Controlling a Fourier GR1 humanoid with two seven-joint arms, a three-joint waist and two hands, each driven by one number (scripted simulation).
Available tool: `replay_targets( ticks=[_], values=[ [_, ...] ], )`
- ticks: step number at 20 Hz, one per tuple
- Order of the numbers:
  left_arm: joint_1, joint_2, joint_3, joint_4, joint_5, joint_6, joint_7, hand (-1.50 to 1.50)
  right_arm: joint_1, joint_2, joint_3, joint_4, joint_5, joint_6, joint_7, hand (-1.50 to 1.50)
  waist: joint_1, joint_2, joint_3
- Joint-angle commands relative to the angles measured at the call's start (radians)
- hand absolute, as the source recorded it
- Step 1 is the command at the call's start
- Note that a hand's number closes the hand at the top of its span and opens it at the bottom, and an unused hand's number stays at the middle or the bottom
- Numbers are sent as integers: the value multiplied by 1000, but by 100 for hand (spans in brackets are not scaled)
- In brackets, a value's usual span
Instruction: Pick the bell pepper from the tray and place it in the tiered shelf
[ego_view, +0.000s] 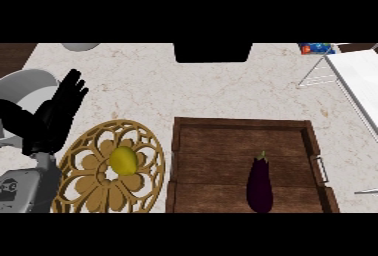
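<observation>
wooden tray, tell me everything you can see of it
The dark brown wooden tray is rectangular, its floor made of planks running crosswise, with a raised rim all round. A small metal handle shows on its right side. It lies flat on the pale marble-look counter, right of the round tan openwork trivet, and its near edge runs out of view. A dark purple eggplant lies lengthwise on its floor toward the right, stem pointing away. No hand touches it.

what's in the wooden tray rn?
Only an eggplant lies in the wooden tray, right of centre. No bell pepper shows there. The tray's near edge runs out of view.
</observation>
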Motion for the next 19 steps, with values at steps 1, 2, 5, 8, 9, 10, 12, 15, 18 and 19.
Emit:
replay_targets(
  ticks=[1, 2, 5, 8, 9, 10, 12, 15, 18, 19],
  values=[
    [-3, -3, 20, 40, -7, 3, -42, 0, 59, -98, -102, 95, -120, 145, 26, -150, -3, 1, 0],
    [75, -47, -32, -49, -20, 19, -26, 0, 131, -126, -178, 103, -152, 203, -16, -150, -11, -4, 1],
    [9, -27, -9, -14, -28, 35, -2, 0, 207, -215, -270, 252, -189, 292, -120, -150, -18, -2, 2],
    [0, 7, 19, -24, -5, 6, 22, 0, 245, -217, -346, 299, -258, 353, -155, -150, -8, -1, 1],
    [64, -4, 11, -61, 5, -11, -2, 0, 280, -226, -375, 294, -295, 423, -140, -150, -8, -3, 1],
    [64, 17, 23, -59, 21, -37, 4, 0, 309, -186, -389, 259, -316, 464, -166, -150, -9, -3, 0],
    [14, -9, 13, 5, 10, -19, 2, 0, 366, -243, -423, 344, -318, 522, -233, -150, -13, 0, 1],
    [24, -43, -12, -14, -24, 15, -10, 0, 420, -207, -421, 308, -284, 539, -371, -150, -6, 1, 1],
    [-29, -5, 26, 10, -14, 10, 22, 0, 505, -216, -438, 351, -241, 579, -508, -150, -8, 1, 1],
    [50, -24, 1, -16, -19, -18, -50, 0, 527, -207, -431, 367, -221, 586, -565, -150, -3, 1, 1]
  ],
)
